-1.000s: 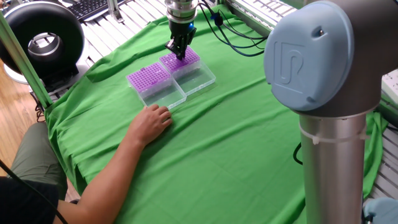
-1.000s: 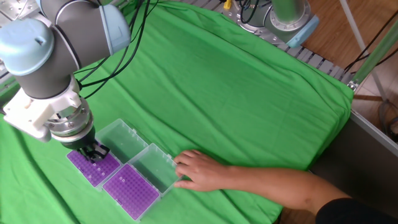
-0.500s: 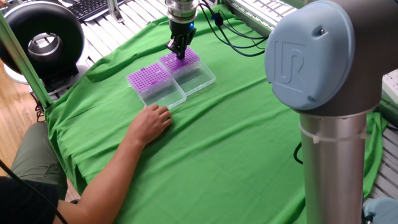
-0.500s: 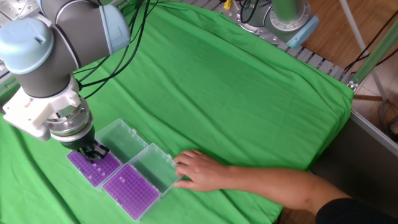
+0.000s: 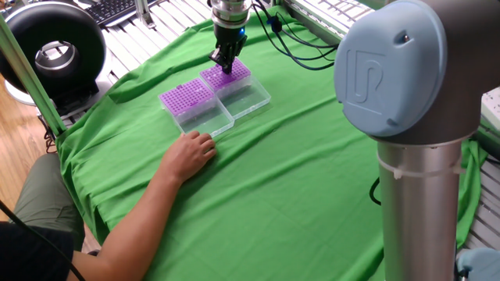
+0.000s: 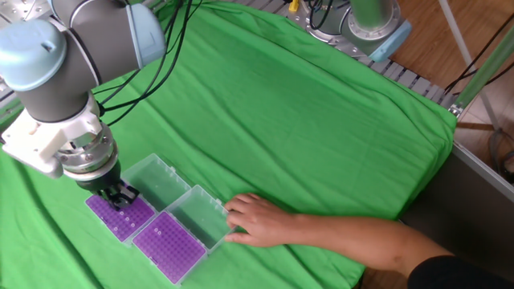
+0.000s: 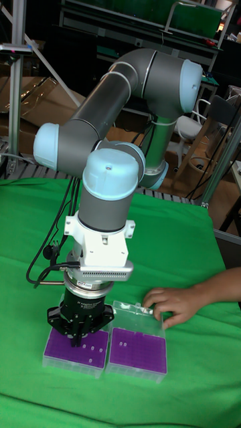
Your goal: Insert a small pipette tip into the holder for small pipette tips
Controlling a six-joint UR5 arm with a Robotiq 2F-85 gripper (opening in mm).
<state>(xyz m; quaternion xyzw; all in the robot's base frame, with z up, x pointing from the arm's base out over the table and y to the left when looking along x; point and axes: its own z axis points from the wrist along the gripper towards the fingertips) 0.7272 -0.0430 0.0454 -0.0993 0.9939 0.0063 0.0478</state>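
Observation:
Two purple tip racks lie side by side on the green cloth, each with its clear lid folded open. My gripper (image 5: 224, 64) (image 6: 119, 197) (image 7: 78, 340) points straight down over the farther holder (image 5: 239, 72) (image 6: 130, 225) (image 7: 95, 349), its fingertips just above the purple grid. The fingers stand close together and look shut. The small pipette tip is too small to make out between them. The second rack (image 5: 187, 96) (image 6: 167, 245) (image 7: 137, 349) lies beside it, away from the gripper.
A person's hand (image 5: 190, 154) (image 6: 257, 221) (image 7: 171, 301) rests on the cloth, touching the open clear lid (image 5: 205, 119) (image 6: 197, 217) of the second rack. Part of my own arm (image 5: 406, 117) stands close at the right. Cables (image 5: 297, 47) trail behind the racks.
The gripper has stayed over the same holder. The racks and the hand have not moved.

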